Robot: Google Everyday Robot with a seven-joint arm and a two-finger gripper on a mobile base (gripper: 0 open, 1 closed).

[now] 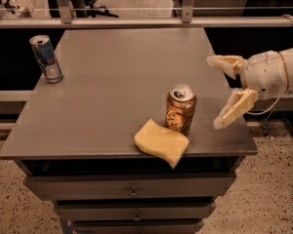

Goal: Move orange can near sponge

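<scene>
The orange can (180, 108) stands upright on the grey table (117, 77), near its front right edge. The pale yellow sponge (161, 142) lies flat just in front of the can, touching or almost touching its base and overhanging the table's front edge a little. My gripper (216, 91) is to the right of the can, clear of it, with its two cream fingers spread wide apart and nothing between them. The white arm reaches in from the right edge of the view.
A slim blue and silver can (46, 59) stands upright at the table's far left edge. Drawers (132, 191) run below the tabletop. A rail (136, 21) and chair legs lie behind the table.
</scene>
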